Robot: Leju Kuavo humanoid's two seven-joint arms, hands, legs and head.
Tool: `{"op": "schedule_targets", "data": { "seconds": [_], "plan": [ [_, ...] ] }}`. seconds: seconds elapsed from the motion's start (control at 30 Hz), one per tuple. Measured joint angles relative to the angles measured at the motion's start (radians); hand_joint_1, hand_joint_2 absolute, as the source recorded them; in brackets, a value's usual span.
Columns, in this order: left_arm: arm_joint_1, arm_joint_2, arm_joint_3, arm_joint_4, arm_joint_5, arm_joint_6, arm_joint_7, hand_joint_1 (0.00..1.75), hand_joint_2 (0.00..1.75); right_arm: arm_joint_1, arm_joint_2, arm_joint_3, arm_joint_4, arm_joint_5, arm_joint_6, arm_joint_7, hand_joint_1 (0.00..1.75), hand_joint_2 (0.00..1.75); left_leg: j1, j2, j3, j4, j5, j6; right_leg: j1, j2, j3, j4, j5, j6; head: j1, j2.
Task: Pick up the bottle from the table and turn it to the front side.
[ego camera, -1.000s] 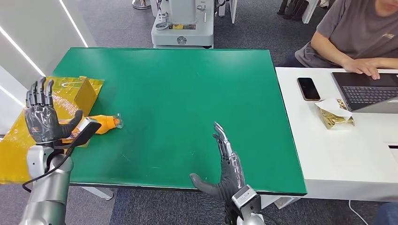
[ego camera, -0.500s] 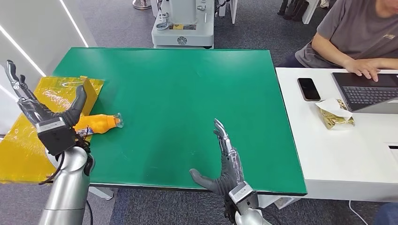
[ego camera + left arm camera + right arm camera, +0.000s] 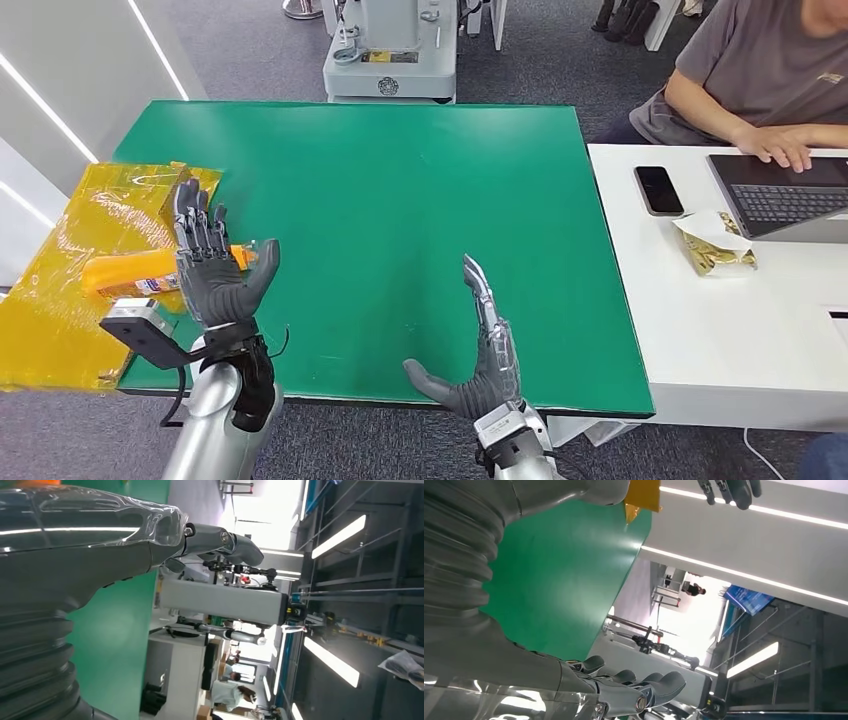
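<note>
One bottle (image 3: pixel 135 273) and two hands are seen. One phone (image 3: pixel 657 189), one laptop (image 3: pixel 784 192) and two benches are counted.

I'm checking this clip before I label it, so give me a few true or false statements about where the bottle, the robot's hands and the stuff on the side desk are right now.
1. The orange bottle lies on its side at the green table's left edge. True.
2. The left hand grips the bottle. False: it is raised with its fingers spread, holding nothing, in front of the bottle's cap end.
3. The right hand is open over the table's near edge. True.
4. A black phone lies on the green table. False: it lies on the white desk, beside the laptop.
5. A person's hand rests on the laptop. True.
</note>
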Motion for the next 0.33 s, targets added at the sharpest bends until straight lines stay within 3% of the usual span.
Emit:
{"op": "schedule_targets", "data": {
  "seconds": [0.17,0.33],
  "plan": [
    [0.042,-0.009,-0.006,0.003,-0.054,0.04,0.0,0.0,1.75,0.029,0.001,-0.007,-0.01,0.001,-0.008,0.008,0.0,1.75,0.0,0.0,0.0,0.0,0.0,0.0,0.0,0.0,0.0,0.0,0.0,0.0,0.0,0.0],
    [0.074,-0.01,-0.006,-0.001,-0.097,0.023,0.0,0.0,1.75,0.059,0.001,-0.022,-0.03,0.019,-0.006,0.027,0.0,1.75,0.0,0.0,0.0,0.0,0.0,0.0,0.0,0.0,0.0,0.0,0.0,0.0,0.0,0.0]
  ]
}}
